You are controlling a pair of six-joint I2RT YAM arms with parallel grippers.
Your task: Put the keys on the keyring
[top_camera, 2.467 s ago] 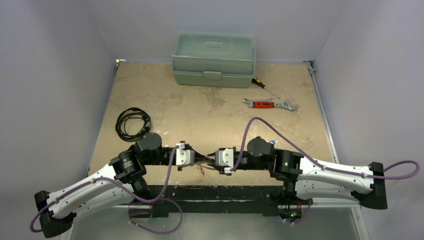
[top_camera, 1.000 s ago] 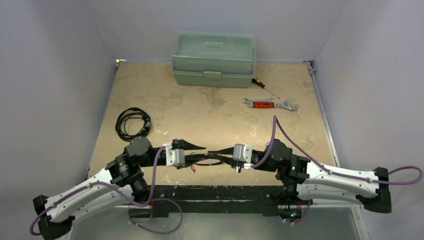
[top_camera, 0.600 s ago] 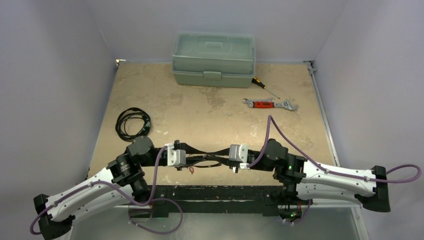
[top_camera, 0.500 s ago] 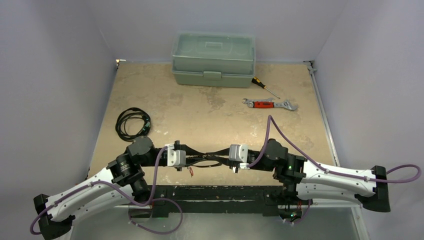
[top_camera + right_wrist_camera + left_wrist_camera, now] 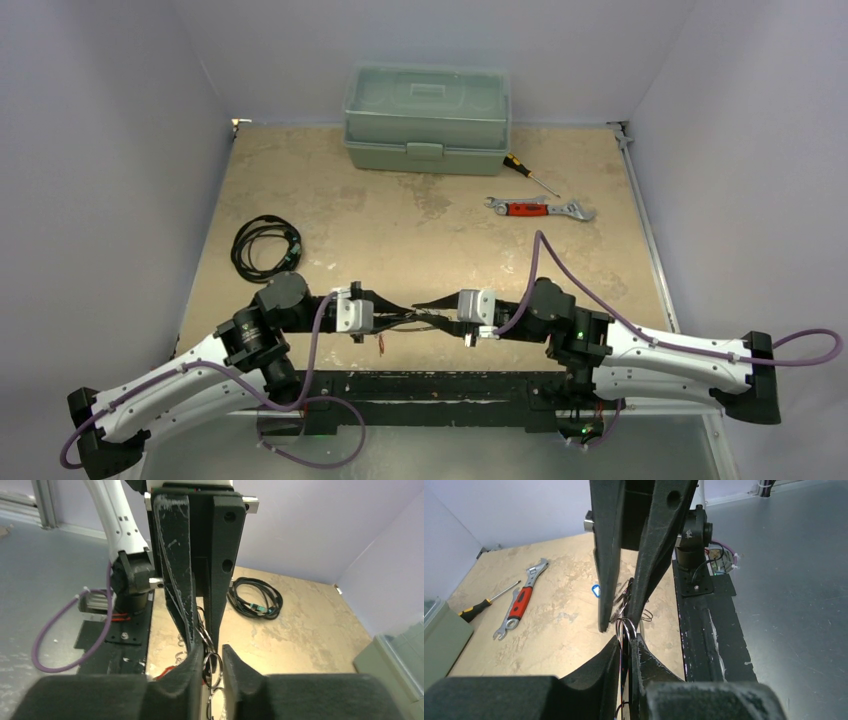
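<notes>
Keyring [image 5: 626,629]: between facing grippers, above near edge of table [image 5: 420,220]. Left gripper [image 5: 626,647]: pinched almost closed on ring wire. Right gripper [image 5: 213,655]: jaws slightly parted, ring between them, apparently unclamped. Blue-tagged key [image 5: 595,590]: on tabletop below. Advice: left holds steady; right grips beside split. Surround: tan surface, toolbox [image 5: 427,118], wrench [image 5: 540,209], cable [image 5: 265,247]; lilac walls.

The tan, mottled table [image 5: 420,230] carries a closed grey-green plastic box [image 5: 427,118] at its far edge. Just right of the box lies a screwdriver [image 5: 529,174], and near that a red-handled wrench [image 5: 539,209]. A coiled black cable [image 5: 264,247] rests toward the left side. A blue-tagged key [image 5: 595,590] lies near the front edge.
</notes>
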